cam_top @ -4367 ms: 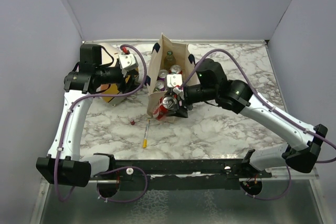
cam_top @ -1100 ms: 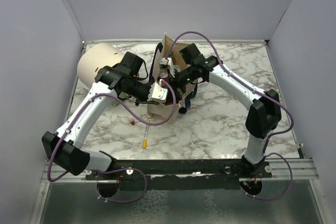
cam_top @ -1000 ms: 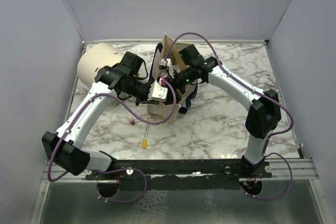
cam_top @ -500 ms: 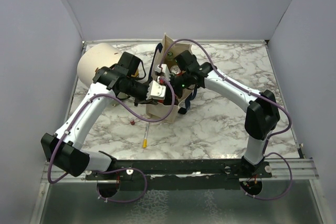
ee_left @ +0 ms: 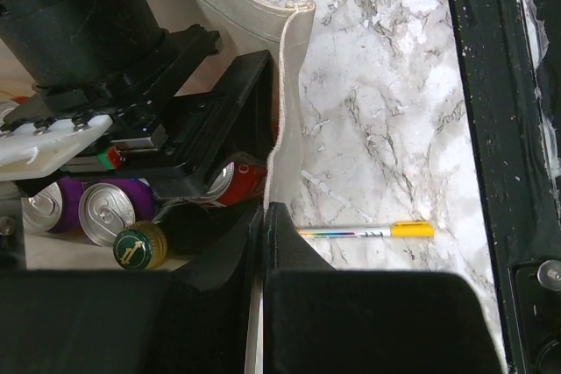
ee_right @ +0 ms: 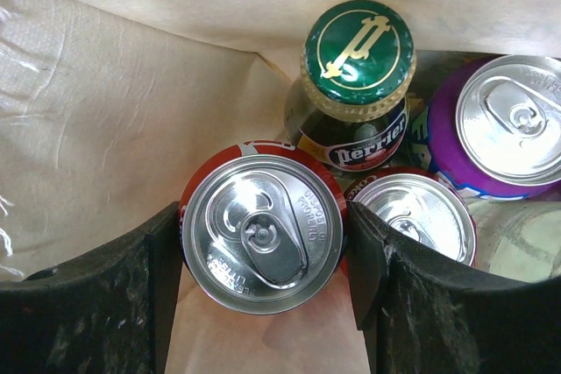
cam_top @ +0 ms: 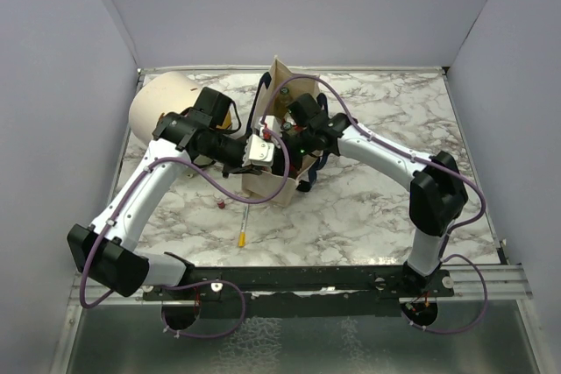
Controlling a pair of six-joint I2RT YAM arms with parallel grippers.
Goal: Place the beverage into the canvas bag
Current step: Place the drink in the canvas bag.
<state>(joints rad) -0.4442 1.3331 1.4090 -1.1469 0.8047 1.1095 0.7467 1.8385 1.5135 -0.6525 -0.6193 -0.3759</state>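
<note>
Your right tool [ee_right: 263, 258] grips a red can [ee_right: 259, 232], its silver pull-tab top facing the wrist camera, down inside the cream canvas bag [ee_right: 105, 155] beside a green-capped bottle [ee_right: 359, 48], a purple can [ee_right: 508, 120] and a second red can [ee_right: 412, 212]. Your left tool [ee_left: 265, 216] is closed, pinching the bag's rim, and the bag stands mid-table [cam_top: 377, 208]

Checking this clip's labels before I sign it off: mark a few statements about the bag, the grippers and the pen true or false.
1. The left gripper pinches the rim of the canvas bag. True.
2. The right gripper is empty. False: its fingers clasp a red can inside the bag.
3. A green-capped bottle stands in the bag. True.
4. The pen lies inside the bag. False: the pen lies on the table, outside the bag.
</note>
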